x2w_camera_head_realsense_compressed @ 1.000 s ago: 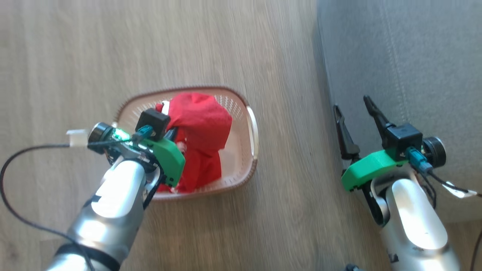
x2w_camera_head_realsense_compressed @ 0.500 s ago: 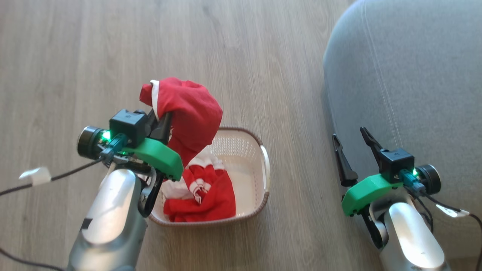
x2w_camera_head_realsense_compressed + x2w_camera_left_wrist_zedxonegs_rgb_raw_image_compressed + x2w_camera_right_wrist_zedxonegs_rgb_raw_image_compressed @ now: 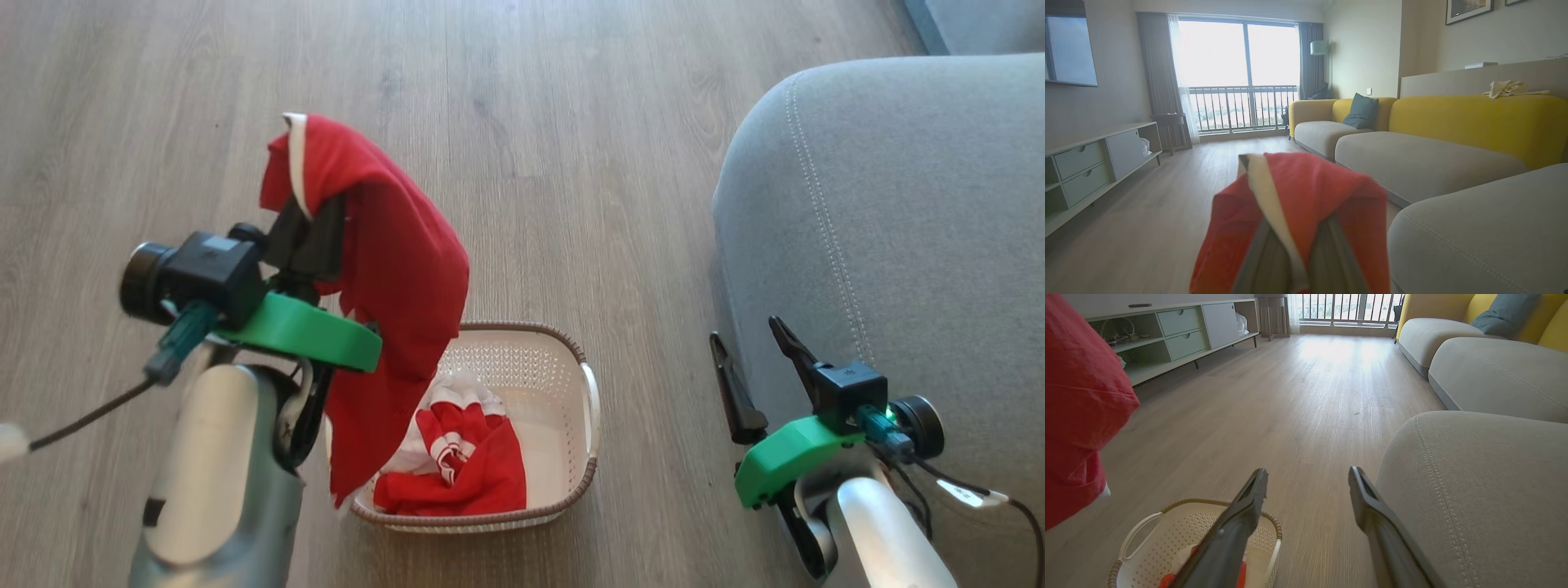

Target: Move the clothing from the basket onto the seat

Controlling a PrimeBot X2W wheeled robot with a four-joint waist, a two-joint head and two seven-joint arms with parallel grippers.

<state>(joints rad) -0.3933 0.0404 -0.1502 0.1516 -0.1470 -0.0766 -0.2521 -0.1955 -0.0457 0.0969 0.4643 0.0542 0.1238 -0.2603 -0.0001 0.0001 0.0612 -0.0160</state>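
Red garment hangs clamped in the left gripper above the basket (more clothing inside), while the right gripper gapes empty beside the seat.

**Cloth, plastic, wood**

The red garment is soft matt cloth. The basket is smooth cream perforated plastic, its rim brown and braided-looking. The seat is grey woven upholstery. The floor is matt wood-grain plank.
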